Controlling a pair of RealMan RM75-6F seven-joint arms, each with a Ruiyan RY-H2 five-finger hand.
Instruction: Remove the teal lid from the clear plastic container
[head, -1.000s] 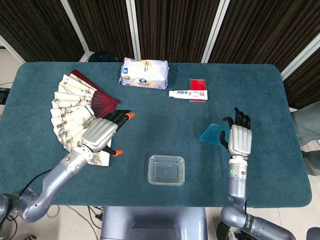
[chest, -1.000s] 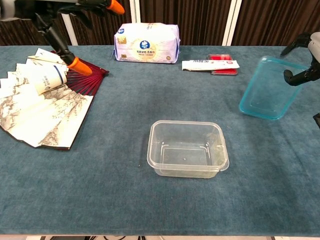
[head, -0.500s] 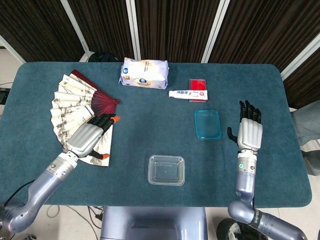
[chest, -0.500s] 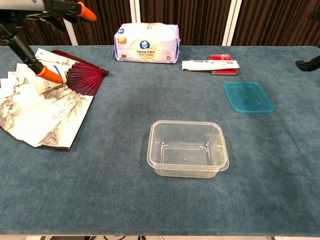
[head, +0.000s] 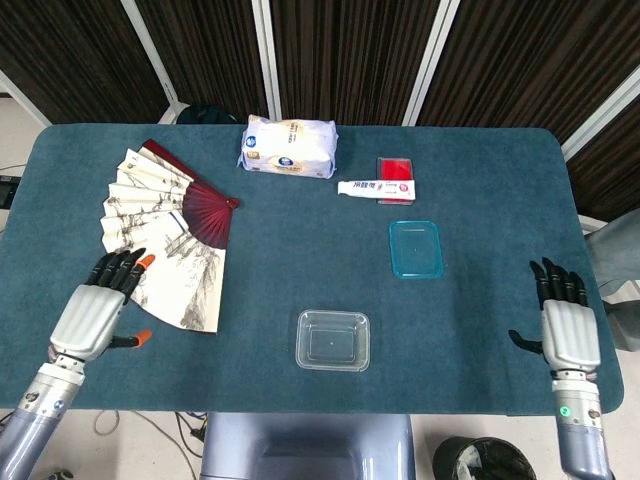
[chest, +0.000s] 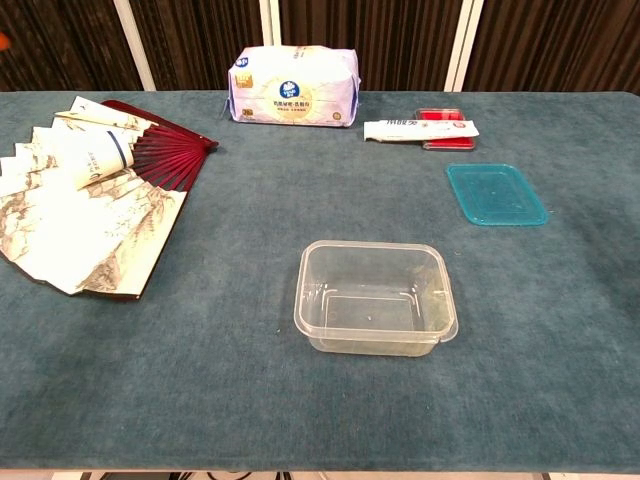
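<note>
Right hand (head: 570, 335) hangs over the near right corner of the dark teal cloth-covered surface (head: 300, 250), palm down, its black fingers spread apart and holding nothing; the head view shows it, the chest view does not. Left hand (head: 92, 315) sits over the near left edge, also empty, its orange-tipped fingers loosely fanned beside the near edge of the open paper folding fan with dark red ribs (head: 160, 230). Ahead of the right hand and off toward its thumb side lies the flat teal rectangular lid (head: 416, 248), resting on the surface with its long axis running away from the robot. It lies well apart from the clear plastic rectangular container (head: 333, 340), which stands open and uncovered between the two hands, nearer the robot than the lid, with its long axis running across from hand to hand. Judged from that layout, the lid is already off and the job looks done, with neither hand touching anything. Should the lid need moving again, the right hand is plainly the nearer one; the left would have to cross the container to reach it.
</note>
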